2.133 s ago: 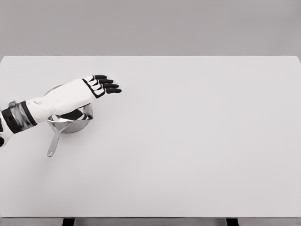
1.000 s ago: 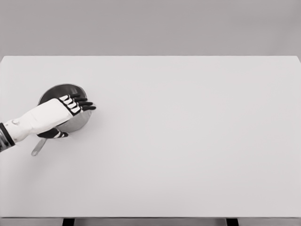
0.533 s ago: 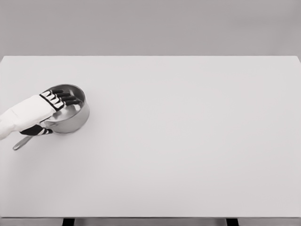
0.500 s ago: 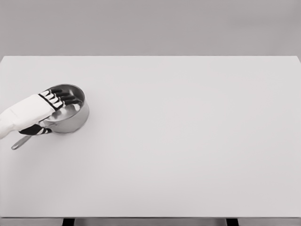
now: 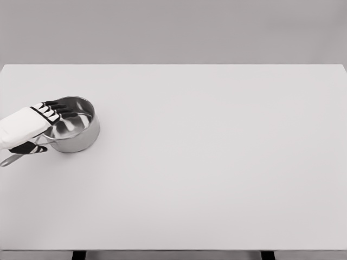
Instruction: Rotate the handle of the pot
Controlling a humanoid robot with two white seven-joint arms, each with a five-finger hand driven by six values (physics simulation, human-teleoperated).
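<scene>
One pot (image 5: 73, 130) on one table (image 5: 217, 162), left hand (image 5: 27, 127) open over its rim.

The pot (image 5: 71, 131) is bare polished metal, silvery and glossy; its inner wall throws back pale and dark patches like a dull mirror, and the outer wall carries a soft bright band. Its handle (image 5: 12, 159) looks like the same metal, though it is thin and near the edge, so its finish is hard to judge. The left hand (image 5: 28, 128) has a smooth white shell that reads as hard plastic, with a faint sheen; the fingers (image 5: 60, 110) are black and matt, possibly rubbery. The table (image 5: 217, 162) is a flat, even, pale grey surface, matt, without grain or reflections.
</scene>
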